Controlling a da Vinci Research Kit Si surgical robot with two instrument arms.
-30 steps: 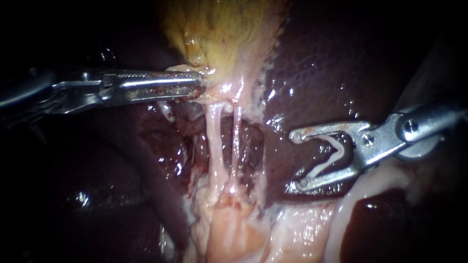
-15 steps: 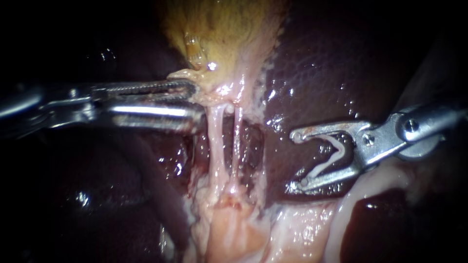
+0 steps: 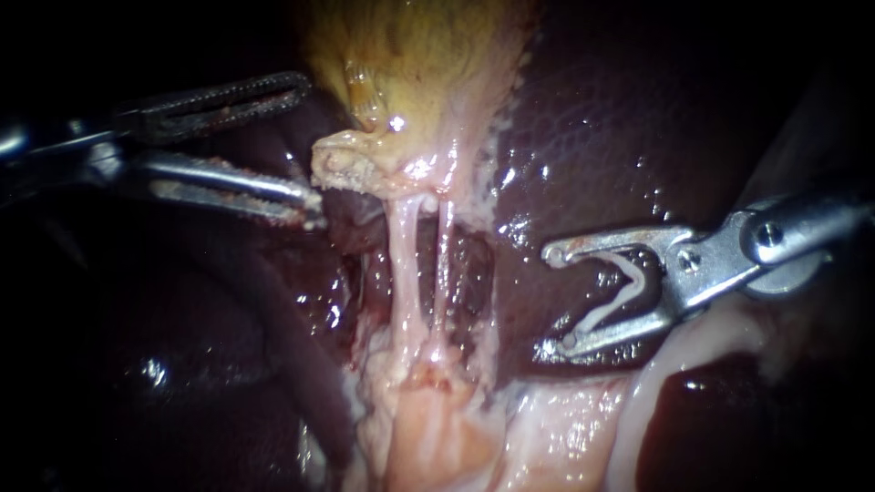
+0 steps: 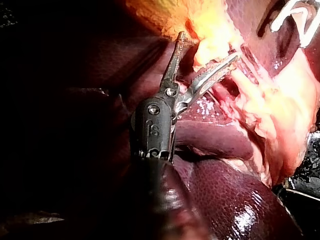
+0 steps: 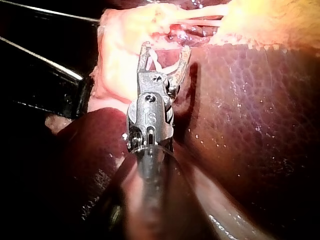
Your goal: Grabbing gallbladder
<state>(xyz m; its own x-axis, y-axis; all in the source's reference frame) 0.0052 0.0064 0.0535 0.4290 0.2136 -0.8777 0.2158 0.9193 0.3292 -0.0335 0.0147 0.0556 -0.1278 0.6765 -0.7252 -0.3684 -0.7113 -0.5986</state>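
The approach is judged to be in hand: the slender steel left instrument is held with its toothed jaws parted and empty, just beside the frayed pale lower edge of the glistening yellow-tan gallbladder. Next, that edge must be straddled and clamped. Well apart from the gallbladder, a white V-shaped clip is cradled between the steel right instrument's spread jaws.

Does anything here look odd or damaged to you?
The lower edge of the gallbladder looks ragged and frayed beside the left instrument, which gapes open, gripping nothing. The right instrument holds a white clip.
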